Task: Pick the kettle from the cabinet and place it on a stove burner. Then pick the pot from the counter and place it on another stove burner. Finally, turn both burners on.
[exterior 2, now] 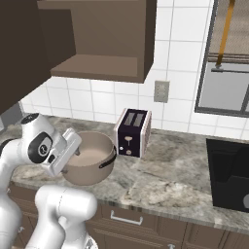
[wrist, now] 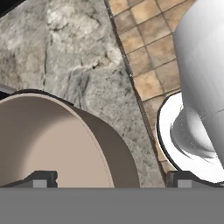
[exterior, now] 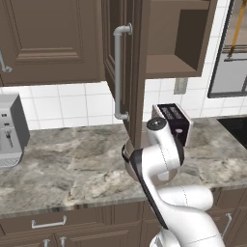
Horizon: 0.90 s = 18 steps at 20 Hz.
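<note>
The pot [exterior 2: 95, 158], large, round and beige with dark side handles, stands on the marble counter [exterior 2: 160, 175] near its front edge. In the left base view only a sliver of the pot [exterior: 127, 164] shows beside my arm. My gripper [wrist: 113, 179] is open and straddles the pot's near rim [wrist: 116, 144]: one fingertip [wrist: 43, 178] is over the inside, the other fingertip [wrist: 183, 178] outside. The gripper [exterior 2: 68, 163] hangs at the pot's left side. The cabinet [exterior: 169, 43] stands with its door [exterior: 123, 72] swung out. The kettle is out of view. The black stove [exterior 2: 228, 180] lies to the right.
A toaster [exterior 2: 132, 132] stands right behind the pot against the tiled wall. A grey coffee machine [exterior: 9, 130] sits at the counter's far left. The open cabinet door hangs over the counter just left of my arm. Past the counter's front edge lies tiled floor [wrist: 148, 48].
</note>
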Motion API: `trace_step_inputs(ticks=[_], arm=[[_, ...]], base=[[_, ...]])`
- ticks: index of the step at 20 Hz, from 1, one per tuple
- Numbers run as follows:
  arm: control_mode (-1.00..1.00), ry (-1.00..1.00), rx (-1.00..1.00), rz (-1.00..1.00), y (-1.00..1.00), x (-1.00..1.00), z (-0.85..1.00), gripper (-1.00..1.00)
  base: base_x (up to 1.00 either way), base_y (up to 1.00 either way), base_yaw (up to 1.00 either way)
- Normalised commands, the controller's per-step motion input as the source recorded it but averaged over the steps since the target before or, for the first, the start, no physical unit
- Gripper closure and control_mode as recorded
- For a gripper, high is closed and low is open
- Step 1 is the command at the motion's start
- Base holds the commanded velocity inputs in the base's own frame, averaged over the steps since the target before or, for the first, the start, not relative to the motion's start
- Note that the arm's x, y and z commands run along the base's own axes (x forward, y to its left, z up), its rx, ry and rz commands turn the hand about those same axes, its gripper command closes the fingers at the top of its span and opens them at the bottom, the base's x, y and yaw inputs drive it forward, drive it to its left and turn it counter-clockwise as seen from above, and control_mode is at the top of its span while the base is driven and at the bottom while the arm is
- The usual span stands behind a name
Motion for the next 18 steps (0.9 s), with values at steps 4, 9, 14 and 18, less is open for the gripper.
trace_step_inputs(ticks=[4, 9, 14, 18], arm=[[-1.0, 0.0, 0.02, 0.0, 0.07, 0.17, -0.23, -1.0], [-1.0, 0.0, 0.01, 0.0, 0.08, 0.11, -0.21, -1.0], [-1.0, 0.0, 0.0, 0.0, 0.06, 0.03, -0.2, -1.0], [-1.0, -0.01, 0.0, 0.0, 0.02, 0.0, -0.18, -1.0]], base=[[0.0, 0.0, 0.0], [0.0, 0.0, 0.0], [0.0, 0.0, 0.0], [0.0, 0.0, 0.0]])
